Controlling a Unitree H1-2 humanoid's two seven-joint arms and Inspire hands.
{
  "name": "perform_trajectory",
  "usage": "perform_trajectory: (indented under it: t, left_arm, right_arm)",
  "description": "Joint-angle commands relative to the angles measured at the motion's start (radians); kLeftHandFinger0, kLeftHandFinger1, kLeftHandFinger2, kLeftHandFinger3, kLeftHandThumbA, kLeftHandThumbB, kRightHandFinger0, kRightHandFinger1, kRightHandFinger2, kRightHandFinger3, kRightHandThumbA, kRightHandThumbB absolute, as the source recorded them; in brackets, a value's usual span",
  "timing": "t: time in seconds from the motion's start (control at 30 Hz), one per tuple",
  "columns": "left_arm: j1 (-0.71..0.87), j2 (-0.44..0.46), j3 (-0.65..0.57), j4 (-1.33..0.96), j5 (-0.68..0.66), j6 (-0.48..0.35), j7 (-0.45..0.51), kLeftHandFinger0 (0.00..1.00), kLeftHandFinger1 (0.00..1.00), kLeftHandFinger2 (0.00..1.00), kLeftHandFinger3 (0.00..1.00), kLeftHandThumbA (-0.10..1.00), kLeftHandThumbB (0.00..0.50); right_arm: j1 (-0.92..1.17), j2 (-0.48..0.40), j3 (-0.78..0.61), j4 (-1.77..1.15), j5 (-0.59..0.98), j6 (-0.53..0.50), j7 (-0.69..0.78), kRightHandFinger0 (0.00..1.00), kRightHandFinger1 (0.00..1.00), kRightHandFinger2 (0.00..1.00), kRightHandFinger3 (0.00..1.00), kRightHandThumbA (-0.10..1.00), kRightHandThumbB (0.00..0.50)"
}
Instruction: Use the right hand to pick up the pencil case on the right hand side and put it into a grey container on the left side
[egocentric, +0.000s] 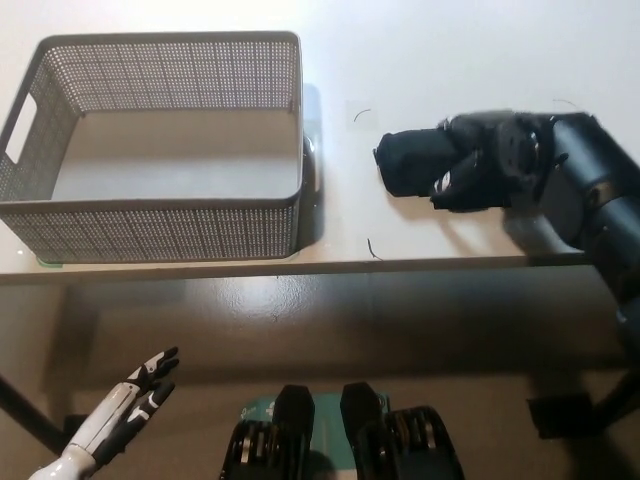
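Now, starting at the far left: the white left hand (135, 400) hangs low, below the surface's front edge, fingers spread and holding nothing, well out of the action. Up on the white surface (430, 50) sits the grey container (160, 215), a perforated basket with a cut-out handle on its left wall, and its floor shows bare — nothing dropped in so far. Moving right past a few small dark marks on the surface, we reach the pencil case (408, 160), a dark soft pouch lying flat, well apart from the basket. And the black right hand (480, 165) is draped right over it, covering its right-hand part, only the left end showing. With black on black, I cannot tell for certain whether the fingers have closed on the pouch. By my reading, the reach is at its end, or very nearly; the lift, the carry leftward and the drop into the basket are all ahead.
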Motion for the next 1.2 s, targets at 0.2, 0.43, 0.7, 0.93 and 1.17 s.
perform_trajectory:
  t: [0.2,0.43,0.7,0.93,1.17]
  left_arm:
    - [-0.014,0.014,0.001,-0.039,0.009,-0.032,-0.001,1.0,1.0,1.0,1.0,1.0,0.335]
    - [-0.036,0.02,0.0,-0.023,-0.004,-0.074,-0.009,1.0,1.0,1.0,1.0,1.0,0.319]
    - [-0.037,0.02,0.009,-0.03,-0.009,-0.077,-0.002,1.0,1.0,1.0,1.0,1.0,0.314]
    - [-0.045,0.024,0.006,-0.017,-0.005,-0.078,-0.005,1.0,1.0,1.0,1.0,1.0,0.32]
    - [-0.045,0.025,0.003,-0.002,0.001,-0.083,-0.003,1.0,1.0,1.0,1.0,1.0,0.281]
  right_arm:
    - [0.014,0.06,0.013,0.122,0.014,-0.075,-0.117,1.0,1.0,1.0,1.0,0.79,0.5]
    - [0.048,0.075,-0.007,0.145,0.036,-0.06,-0.147,1.0,1.0,1.0,1.0,0.69,0.5]
    - [0.091,0.047,-0.034,0.124,0.036,-0.169,-0.602,0.21,0.24,0.48,0.53,-0.1,0.171]
    - [0.089,0.023,-0.054,0.107,0.042,-0.222,-0.72,0.0,0.39,0.85,0.87,-0.1,0.144]
    - [0.079,0.019,-0.055,0.097,0.036,-0.238,-0.738,0.0,0.03,0.4,0.28,-0.1,0.119]
